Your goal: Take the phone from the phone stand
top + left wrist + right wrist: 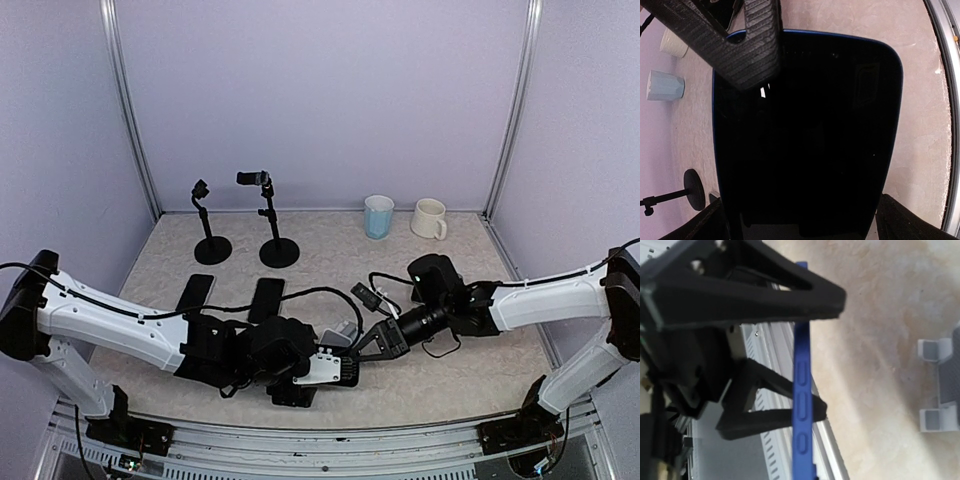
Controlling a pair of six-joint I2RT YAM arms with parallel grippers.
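Note:
The phone (805, 130) has a dark screen and a blue case, and fills the left wrist view. My left gripper (805, 222) is open around its lower end, with a finger at each side edge. In the top view the left gripper (338, 368) is at the table's front centre. My right gripper (372, 345) meets it from the right. In the right wrist view the phone's blue edge (802, 405) runs upright across my right gripper (834, 352), whose jaws are closed on it. The grey phone stand (935, 350) stands apart on the table, empty; it also shows in the top view (345, 330).
Two black phones (195, 292) (267, 295) lie flat on the table left of centre. Two black tripod stands (211, 248) (279, 252) stand at the back. A blue cup (379, 215) and a white mug (430, 218) stand at the back right. The metal table rail (775, 355) runs close below the grippers.

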